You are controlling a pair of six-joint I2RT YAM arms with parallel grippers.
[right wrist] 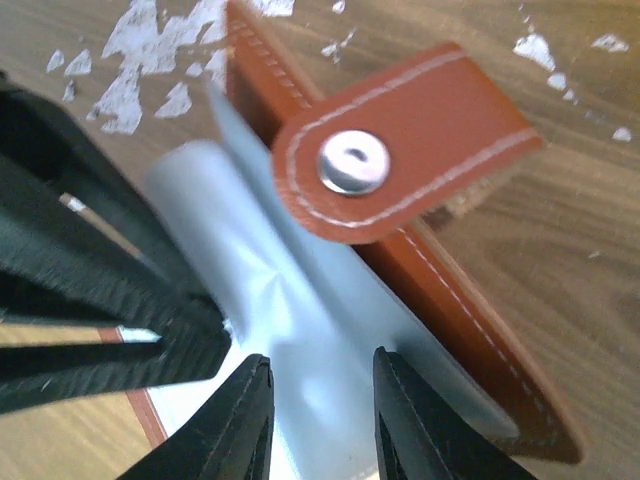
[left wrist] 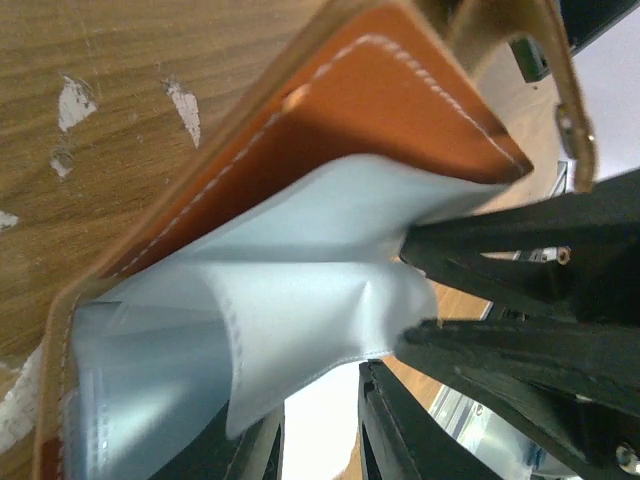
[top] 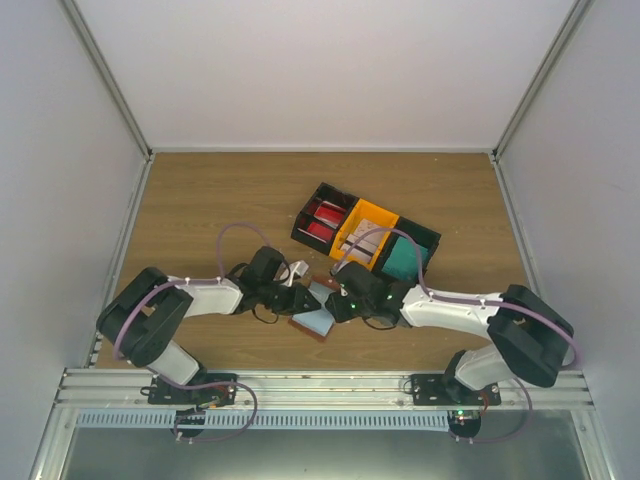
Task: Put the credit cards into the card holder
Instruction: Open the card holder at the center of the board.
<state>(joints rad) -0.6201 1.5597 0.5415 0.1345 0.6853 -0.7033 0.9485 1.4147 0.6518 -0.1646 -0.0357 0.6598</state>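
Wood table (top: 200, 200): left gripper (right wrist: 205, 335) part open at holder (right wrist: 450, 170) pocket (right wrist: 300, 290), presumably spreading it for cards (top: 321, 224); right gripper (right wrist: 315, 375) narrow astride it, grip unclear.

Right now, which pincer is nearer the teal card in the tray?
Right. The right pincer is down-left of the teal card; the left pincer lies farther left.

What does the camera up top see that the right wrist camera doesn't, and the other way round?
Only the top view shows the black-and-orange tray with red cards and a teal card inside. Only the right wrist view shows the shiny snap on the tab and white flecks on the wooden table. Both show the card holder between the left gripper and right gripper.
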